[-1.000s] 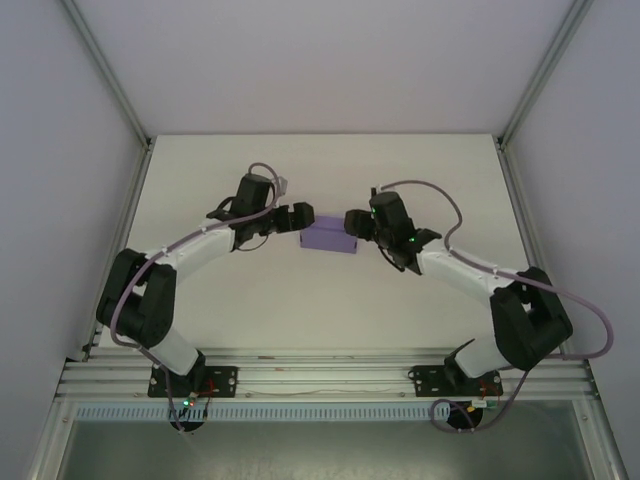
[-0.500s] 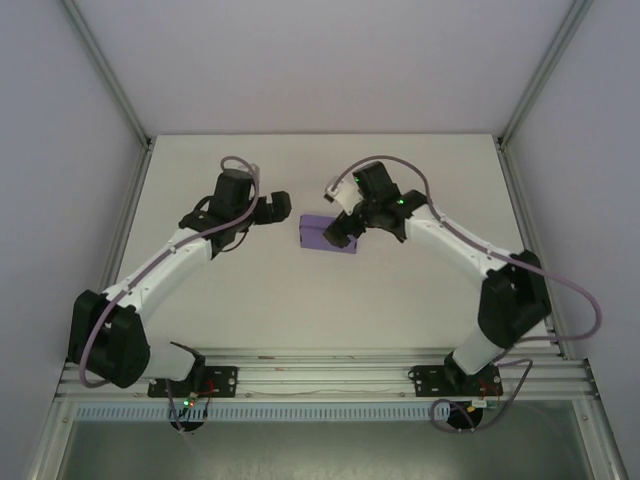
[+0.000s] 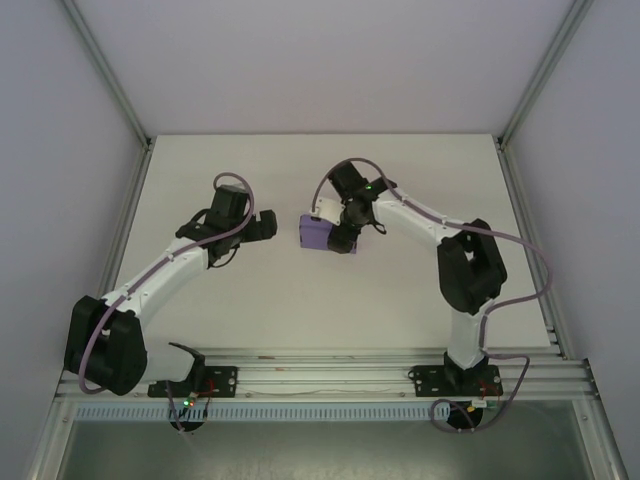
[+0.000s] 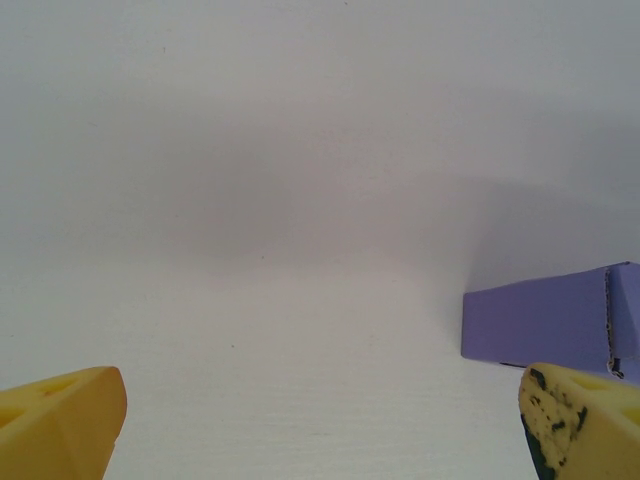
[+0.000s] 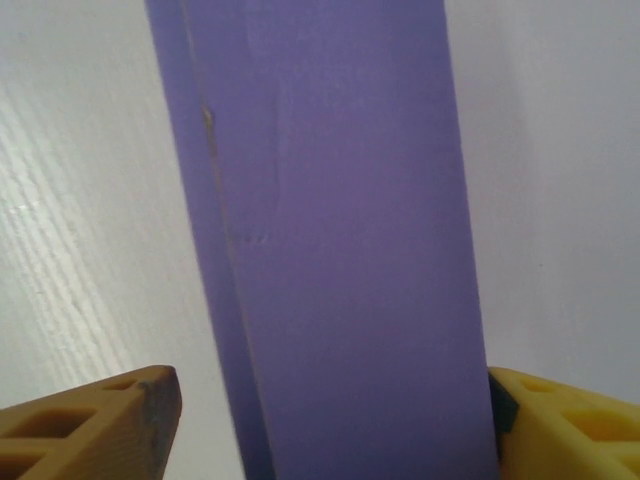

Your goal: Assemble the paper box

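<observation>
Seen from above, the left arm stretches diagonally from its base across the white table [image 3: 400, 300], with the left gripper [image 3: 268, 228] near the paper box [image 3: 318, 234] but clear of it. The right arm folds sharply at the elbow and reaches back toward the centre. There the right gripper [image 3: 342, 237] sits over the right end of the purple cuboid, which lies flat mid-table.

The left wrist camera shows its jaws spread wide and empty, with a corner of the box [image 4: 535, 320] ahead beyond the right-hand fingertip.

The right wrist camera gives what the overhead view hides beneath the wrist. The box [image 5: 340, 250] runs lengthwise between the yellow fingers [image 5: 90, 425]. The finger at the picture's right is against the card, while the one at the left stands off with bare table between. The jaws straddle the box without clamping it.
</observation>
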You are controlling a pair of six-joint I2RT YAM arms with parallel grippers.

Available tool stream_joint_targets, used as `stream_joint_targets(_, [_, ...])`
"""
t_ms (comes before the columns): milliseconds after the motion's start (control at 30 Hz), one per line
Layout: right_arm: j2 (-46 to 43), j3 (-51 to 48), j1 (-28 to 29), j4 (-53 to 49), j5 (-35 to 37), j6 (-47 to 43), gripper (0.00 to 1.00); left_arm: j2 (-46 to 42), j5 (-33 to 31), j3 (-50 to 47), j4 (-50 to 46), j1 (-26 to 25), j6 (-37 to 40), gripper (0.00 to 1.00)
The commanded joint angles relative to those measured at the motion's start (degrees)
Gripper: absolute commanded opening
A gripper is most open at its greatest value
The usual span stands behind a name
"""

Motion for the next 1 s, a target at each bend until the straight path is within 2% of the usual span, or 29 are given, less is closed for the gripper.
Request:
stream_joint_targets(0, [1.67, 2.02, 0.86, -2.32, 5.49, -3.60, 0.70, -1.34, -2.03, -1.10, -2.00, 0.40, -0.33, 1.00])
stream_joint_targets(33, [2.09, 1.99, 0.99, -2.02, 6.05, -3.62, 0.69, -1.56, -2.05, -1.31, -2.00, 0.42, -0.30, 1.00])
stream_joint_targets(100, [2.52, 1.66, 1.16, -1.00, 7.26, -3.53, 0.62, -2.15, -2.05, -1.72, -1.99, 0.34, -0.20, 1.00])
stream_joint_targets(233, [2.76, 0.76, 1.84, 1.26, 10.04, -3.02, 0.59, -3.43, -2.40, -2.36, -2.31, 0.57, -0.09, 1.00])
stream_joint_targets(300, [2.38, -0.02, 2.16, 3.49, 12.24, -2.75, 0.54, -3.82, -2.24, -2.60, -2.30, 0.55, -0.04, 1.00])
stream_joint_targets(367, [1.75, -1.13, 2.67, 6.74, 15.81, -2.49, 0.50, -3.96, -1.97, -2.76, -2.12, 0.50, -0.21, 1.00])
stream_joint_targets(567, [0.16, -5.30, 5.42, 20.23, 31.76, -1.03, 0.49, -3.91, -1.71, -2.87, -1.92, 0.53, -0.94, 1.00])
stream_joint_targets(667, [0.10, -10.34, 7.01, 28.23, 37.46, -4.29, 0.47, -4.00, -1.34, -3.10, -1.46, 0.51, -1.06, 1.00])
stream_joint_targets(800, [0.52, -17.60, 9.67, 40.15, 42.86, -8.26, 0.48, -4.01, -1.34, -3.26, -1.46, 0.57, -0.95, 1.00])
stream_joint_targets(867, [0.60, -18.21, 11.14, 37.76, 43.84, -5.41, 0.52, -3.98, -0.82, -3.69, -0.89, 0.57, -1.09, 1.00])
stream_joint_targets(967, [0.38, -18.36, 13.38, 31.12, 43.70, -0.19, 0.64, -3.76, -0.07, -4.30, 0.03, 0.56, -1.47, 1.00])
